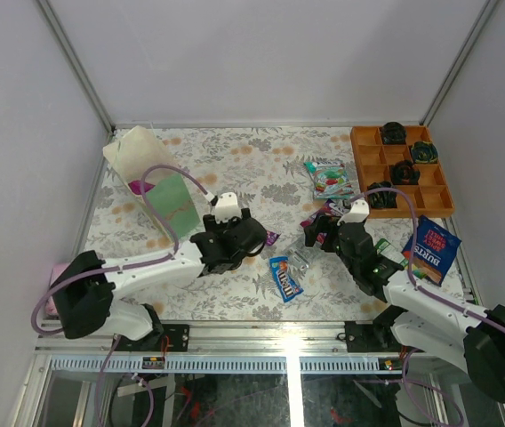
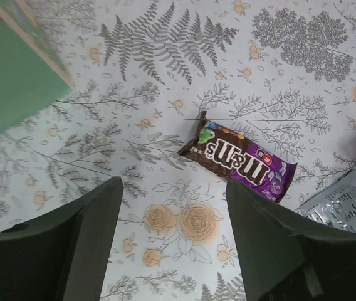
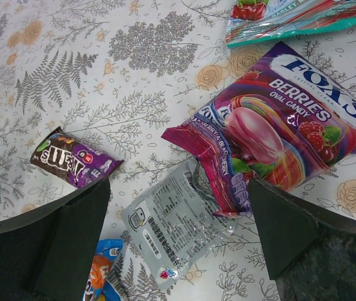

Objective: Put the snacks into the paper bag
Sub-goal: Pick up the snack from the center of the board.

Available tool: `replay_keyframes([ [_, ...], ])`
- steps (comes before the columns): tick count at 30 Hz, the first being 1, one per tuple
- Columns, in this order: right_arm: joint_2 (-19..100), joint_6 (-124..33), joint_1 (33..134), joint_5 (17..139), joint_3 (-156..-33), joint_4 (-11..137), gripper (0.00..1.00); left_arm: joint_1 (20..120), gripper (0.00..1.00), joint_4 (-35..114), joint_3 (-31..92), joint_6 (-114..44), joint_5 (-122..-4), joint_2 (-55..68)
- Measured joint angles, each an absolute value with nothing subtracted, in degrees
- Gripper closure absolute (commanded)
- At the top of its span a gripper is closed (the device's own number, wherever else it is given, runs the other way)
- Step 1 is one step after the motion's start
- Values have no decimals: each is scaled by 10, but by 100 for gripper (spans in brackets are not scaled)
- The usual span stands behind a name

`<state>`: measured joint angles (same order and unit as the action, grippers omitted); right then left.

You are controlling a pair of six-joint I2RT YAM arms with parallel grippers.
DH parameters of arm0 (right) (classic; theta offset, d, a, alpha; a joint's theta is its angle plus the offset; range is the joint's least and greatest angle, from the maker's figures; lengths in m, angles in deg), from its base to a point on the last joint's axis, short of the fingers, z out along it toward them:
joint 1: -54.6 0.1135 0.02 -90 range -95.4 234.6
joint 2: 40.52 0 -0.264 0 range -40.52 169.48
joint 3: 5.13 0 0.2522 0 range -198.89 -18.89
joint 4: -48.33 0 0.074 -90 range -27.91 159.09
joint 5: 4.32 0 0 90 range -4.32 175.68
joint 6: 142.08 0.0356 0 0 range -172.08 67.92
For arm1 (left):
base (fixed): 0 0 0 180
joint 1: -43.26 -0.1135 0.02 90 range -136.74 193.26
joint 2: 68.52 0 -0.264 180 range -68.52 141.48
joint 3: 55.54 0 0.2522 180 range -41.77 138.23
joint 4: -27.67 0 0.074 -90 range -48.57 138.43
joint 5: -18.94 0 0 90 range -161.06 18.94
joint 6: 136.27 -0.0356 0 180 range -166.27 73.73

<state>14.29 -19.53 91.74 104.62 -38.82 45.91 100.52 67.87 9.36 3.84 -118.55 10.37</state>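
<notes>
The paper bag [image 1: 159, 182] stands at the far left, cream with a mint-green side [image 2: 12, 75]; something pink shows in its mouth. My left gripper [image 1: 254, 234] is open and empty above the cloth [image 2: 173, 182], with the dark M&M's packet [image 2: 237, 157] just beyond its fingertips. My right gripper [image 1: 317, 233] is open and empty over the silver wrapper [image 3: 178, 219], which lies between its fingers [image 3: 178, 183]. The magenta Fox's bag [image 3: 278, 135] partly overlaps the wrapper. The blue candy packet [image 1: 284, 277], the clear green-red sweets bag [image 1: 330, 178] and the BURTS crisp bag [image 1: 434, 249] lie on the table.
An orange compartment tray [image 1: 430, 206] with dark round objects stands at the far right. A flat pink item [image 1: 57, 271] lies at the left table edge. White walls close in the floral tablecloth [image 1: 235, 151] at the back and sides.
</notes>
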Motion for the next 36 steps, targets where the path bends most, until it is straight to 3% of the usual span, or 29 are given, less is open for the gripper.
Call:
replay_keyframes([
  [24,179,-196,917,1047,-388,455,1,909,30,354,-37,66,-1069,231],
  [30,180,-196,917,1047,-388,454,1,904,40,306,-34,67,-1047,258],
  [36,180,-196,917,1047,-388,452,1,904,63,273,-30,74,-1034,278],
])
